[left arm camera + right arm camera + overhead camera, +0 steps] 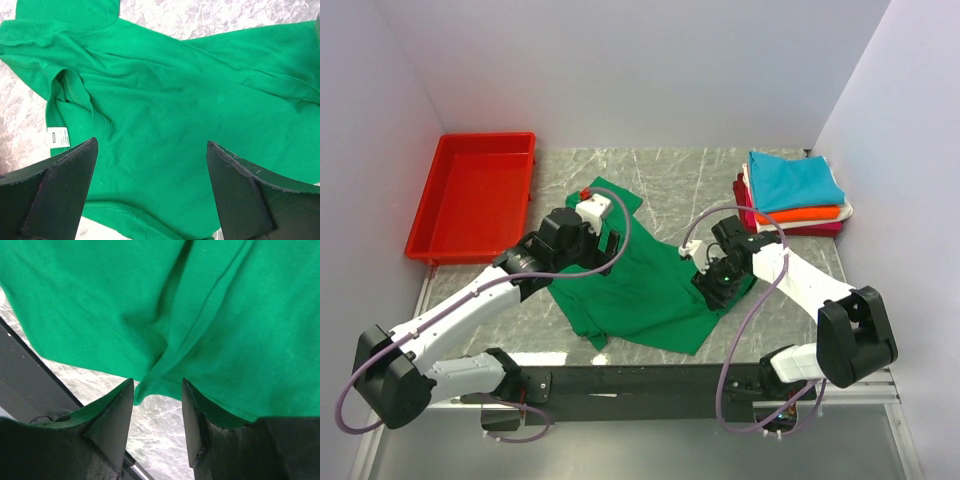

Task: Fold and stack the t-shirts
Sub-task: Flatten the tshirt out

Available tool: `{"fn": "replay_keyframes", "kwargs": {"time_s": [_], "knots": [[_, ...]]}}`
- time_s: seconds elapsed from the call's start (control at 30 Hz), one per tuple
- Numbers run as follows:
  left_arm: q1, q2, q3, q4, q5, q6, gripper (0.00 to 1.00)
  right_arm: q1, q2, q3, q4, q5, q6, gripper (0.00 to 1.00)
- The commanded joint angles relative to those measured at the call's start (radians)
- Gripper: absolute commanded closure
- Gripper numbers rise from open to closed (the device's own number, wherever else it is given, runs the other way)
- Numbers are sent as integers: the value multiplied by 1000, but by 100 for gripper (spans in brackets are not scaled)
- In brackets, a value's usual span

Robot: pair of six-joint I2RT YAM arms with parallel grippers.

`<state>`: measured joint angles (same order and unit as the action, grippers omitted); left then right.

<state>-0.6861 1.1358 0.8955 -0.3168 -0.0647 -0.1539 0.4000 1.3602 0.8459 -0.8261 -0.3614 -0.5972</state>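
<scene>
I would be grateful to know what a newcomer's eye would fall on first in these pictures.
The bright green t-shirt lies crumpled at the middle of the marbled table, with the open left gripper hovering over it and the right gripper at its near right edge, fingers apart, a fold at their tips. Next come the red tray at the far left and the stack of folded shirts, teal on top, at the far right.

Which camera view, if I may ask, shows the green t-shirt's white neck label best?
The left wrist view: the white neck label shows clearly at the collar of the green t-shirt. The top external view does not reveal it; the right wrist view shows only green cloth.
</scene>
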Motion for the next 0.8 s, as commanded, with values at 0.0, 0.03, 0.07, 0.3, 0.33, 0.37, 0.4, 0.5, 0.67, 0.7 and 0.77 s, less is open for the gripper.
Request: {"fn": "replay_keyframes", "kwargs": {"time_s": [0.0,0.03,0.07,0.3,0.33,0.37,0.4,0.5,0.67,0.7,0.77], "knots": [[7,-31,0,42,13,14,5,19,-19,25,-11,-19,27,49],[8,-31,-3,45,14,14,5,20,-27,27,-15,-25,31,48],[10,-33,-4,44,14,13,5,22,-33,27,-16,-25,34,47],[17,-25,0,50,26,8,5,37,-24,-1,21,39,66,47],[19,-24,0,53,28,7,5,39,-19,-5,25,45,71,47],[25,-24,2,54,34,7,5,39,-3,-8,31,48,73,47],[29,-25,3,56,40,4,5,37,5,-11,33,52,74,48],[75,-5,23,77,106,-15,5,39,33,-19,48,67,76,53],[232,106,121,116,314,-84,8,39,68,7,28,42,70,79],[256,129,137,123,339,-94,8,37,71,13,24,41,66,86],[319,207,193,139,376,-130,8,34,66,37,22,68,57,100]]}}
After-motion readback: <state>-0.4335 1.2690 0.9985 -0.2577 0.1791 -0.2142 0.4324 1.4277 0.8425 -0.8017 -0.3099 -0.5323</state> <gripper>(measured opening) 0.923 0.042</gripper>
